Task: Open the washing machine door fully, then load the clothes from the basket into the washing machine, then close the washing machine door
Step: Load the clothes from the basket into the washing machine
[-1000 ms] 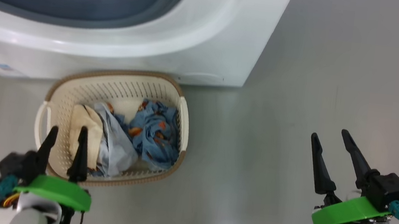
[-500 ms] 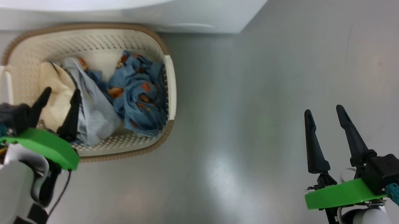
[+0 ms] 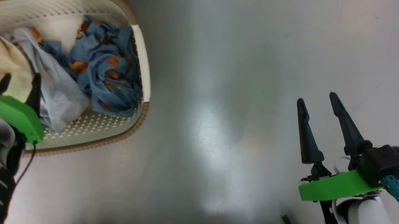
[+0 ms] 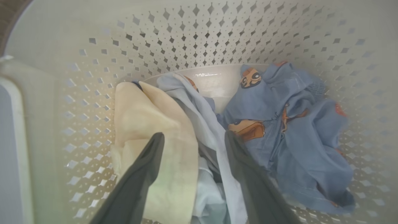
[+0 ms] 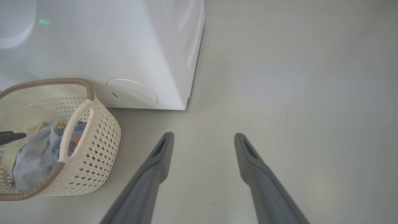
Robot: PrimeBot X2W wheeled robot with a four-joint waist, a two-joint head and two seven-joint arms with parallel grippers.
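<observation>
Left gripper [image 4: 193, 133] and right gripper [image 3: 317, 97] open, left seemingly lower.

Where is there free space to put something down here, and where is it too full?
The grey floor is bare between the basket and the right gripper, and beside the washing machine. Inside the basket it is crowded: the clothes cover nearly all the bottom, and the open left gripper hangs over them.

Head cam looks steeply down at the floor [image 3: 226, 73], with the basket [image 3: 46, 4] at its left edge. Left wrist cam is close inside that basket, facing the clothes [image 4: 295, 140]. Right wrist cam sits low, facing the washing machine [image 5: 140, 46], basket at left.
</observation>
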